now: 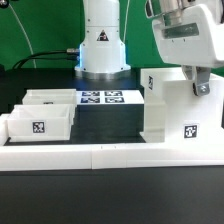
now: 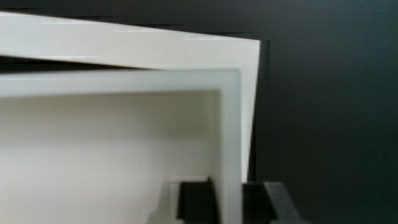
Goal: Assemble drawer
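Observation:
The tall open-topped white box [image 1: 165, 105] stands upright at the exterior view's right, with a tag low on its side. My gripper [image 1: 197, 85] holds the top of its near wall. In the wrist view my gripper [image 2: 231, 203] has one dark finger [image 2: 194, 203] on each side of the box's thin wall [image 2: 231, 120], closed against it. Two shallow white trays sit at the exterior view's left: the near tray [image 1: 40, 122] shows a tag and the far tray [image 1: 50, 98] lies behind it. Their knobs do not show.
The marker board [image 1: 100, 98] lies flat between the trays and the box. The long low white border wall [image 1: 110, 153] runs across the front. The arm's white base [image 1: 103, 45] stands behind the marker board.

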Controlling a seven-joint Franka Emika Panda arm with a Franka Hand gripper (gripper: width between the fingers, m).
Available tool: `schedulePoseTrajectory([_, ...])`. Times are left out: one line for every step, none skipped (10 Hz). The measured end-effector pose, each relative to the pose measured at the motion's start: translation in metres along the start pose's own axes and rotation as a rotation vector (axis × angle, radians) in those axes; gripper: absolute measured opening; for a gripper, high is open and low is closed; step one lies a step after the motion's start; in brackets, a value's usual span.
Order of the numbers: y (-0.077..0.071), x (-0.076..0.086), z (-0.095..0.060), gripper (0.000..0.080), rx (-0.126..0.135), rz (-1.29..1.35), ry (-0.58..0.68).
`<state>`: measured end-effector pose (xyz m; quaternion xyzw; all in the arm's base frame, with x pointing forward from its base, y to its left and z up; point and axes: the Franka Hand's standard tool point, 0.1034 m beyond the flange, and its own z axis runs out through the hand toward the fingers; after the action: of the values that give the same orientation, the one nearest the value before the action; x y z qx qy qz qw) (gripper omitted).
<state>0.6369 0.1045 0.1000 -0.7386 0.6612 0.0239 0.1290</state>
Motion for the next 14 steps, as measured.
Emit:
schedulePoseTrajectory([0.000, 0.000, 0.000, 0.0041, 0.000, -0.001, -0.001])
schedulePoseTrajectory([0.000, 0.000, 0.000, 0.0041, 0.000, -0.005, 0.000])
schedulePoseTrajectory([0.000, 0.000, 0.000, 0.0235, 0.000, -0.006, 0.000])
schedulePoseTrajectory([-0.001, -0.001, -0.001, 0.0385, 0.004, -0.008, 0.000])
schedulePoseTrajectory([-0.001, -0.001, -0.001, 0.0385, 0.006, -0.009, 0.000])
schedulePoseTrajectory([-0.002, -0.001, -0.002, 0.0535, 0.007, -0.011, 0.000])
schedulePoseTrajectory([-0.002, -0.001, -0.002, 0.0615, 0.008, -0.012, 0.000])
schedulePoseTrajectory([-0.002, -0.001, -0.002, 0.0640, 0.008, -0.012, 0.000])
schedulePoseTrajectory([-0.002, -0.001, -0.003, 0.0640, 0.008, -0.013, 0.000])
schedulePoseTrajectory([-0.002, -0.001, -0.003, 0.0648, 0.008, -0.023, 0.000])
schedulePoseTrajectory([0.002, 0.000, -0.006, 0.0648, -0.002, -0.087, -0.003])
schedulePoseTrajectory([0.009, 0.003, -0.013, 0.0649, -0.024, -0.170, -0.014])
schedulePoseTrajectory([0.014, 0.006, -0.025, 0.0649, -0.034, -0.239, -0.029])
schedulePoseTrajectory([0.019, 0.009, -0.038, 0.0649, -0.048, -0.313, -0.044])
